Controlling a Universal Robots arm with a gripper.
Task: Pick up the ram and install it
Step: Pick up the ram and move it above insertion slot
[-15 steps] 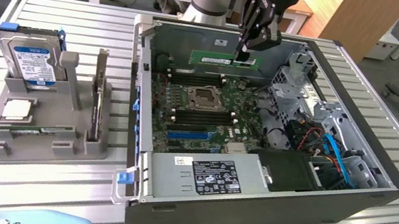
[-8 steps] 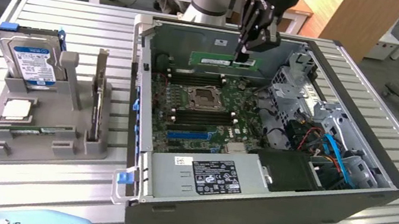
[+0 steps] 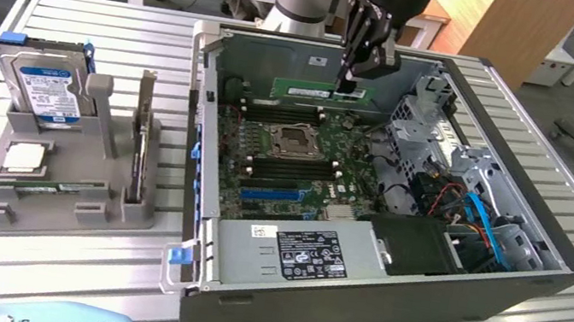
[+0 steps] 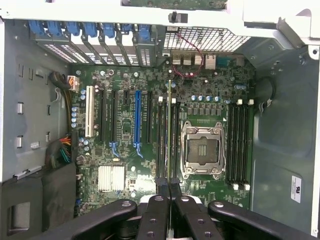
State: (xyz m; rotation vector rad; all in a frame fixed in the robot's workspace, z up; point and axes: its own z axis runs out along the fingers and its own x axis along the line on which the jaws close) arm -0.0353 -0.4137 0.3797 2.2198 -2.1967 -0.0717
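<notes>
My gripper (image 3: pixel 347 84) hangs over the far part of the open computer case (image 3: pixel 546 271), shut on the ram (image 3: pixel 318 93). The ram is a thin green stick, held level above the motherboard (image 3: pixel 263 166). In the wrist view the ram (image 4: pixel 169 125) shows edge-on as a narrow line running out from between the black fingers (image 4: pixel 159 200). It hovers over the memory slots (image 4: pixel 161 145) beside the empty processor socket (image 4: pixel 201 150). More memory slots (image 4: pixel 237 145) lie on the socket's other side. The stick is still above the board, not seated in a slot.
On the exterior view's left a grey fixture (image 3: pixel 129 214) holds a silver hard drive with a blue label (image 3: pixel 45 88), a square processor chip (image 3: pixel 24 158) and another green stick (image 3: pixel 40 189). Inside the case are a power supply (image 3: pixel 296 253) and drive cage (image 3: pixel 461 154). A teach pendant (image 3: pixel 54 319) lies at the front.
</notes>
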